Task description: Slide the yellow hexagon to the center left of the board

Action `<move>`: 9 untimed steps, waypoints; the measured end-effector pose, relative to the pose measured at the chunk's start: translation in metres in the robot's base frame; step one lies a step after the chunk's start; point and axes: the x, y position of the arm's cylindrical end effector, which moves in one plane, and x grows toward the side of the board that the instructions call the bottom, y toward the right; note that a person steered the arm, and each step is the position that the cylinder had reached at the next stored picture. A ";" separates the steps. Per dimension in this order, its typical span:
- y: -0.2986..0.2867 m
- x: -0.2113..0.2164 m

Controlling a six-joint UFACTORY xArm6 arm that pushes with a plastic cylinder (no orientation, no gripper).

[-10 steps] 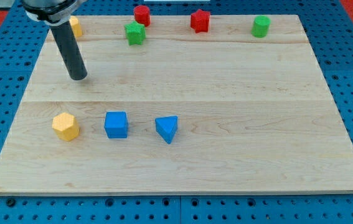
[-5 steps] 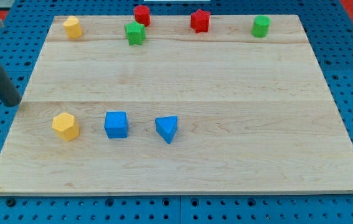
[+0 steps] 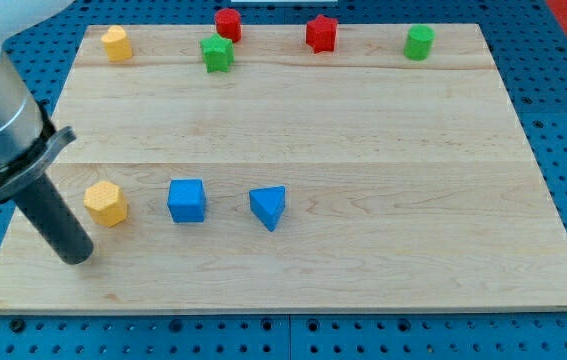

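The yellow hexagon (image 3: 106,203) lies on the wooden board (image 3: 363,130) at the lower left. My tip (image 3: 78,256) rests on the board just below and to the left of the hexagon, a short gap away from it. A second yellow block (image 3: 115,43) sits at the board's top left corner.
A blue cube (image 3: 186,200) and a blue triangular block (image 3: 268,207) lie to the right of the hexagon. Along the top edge stand a green star-like block (image 3: 217,53), a red block (image 3: 228,24), a red star-like block (image 3: 321,33) and a green block (image 3: 419,42).
My tip swept from the board's upper left, off past the left edge, then down to the lower left beside the yellow hexagon. No block has moved.
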 end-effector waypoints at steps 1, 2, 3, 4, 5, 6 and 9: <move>0.001 -0.016; 0.013 -0.034; 0.021 -0.055; 0.027 -0.076; 0.042 -0.101; 0.054 -0.128; 0.075 -0.153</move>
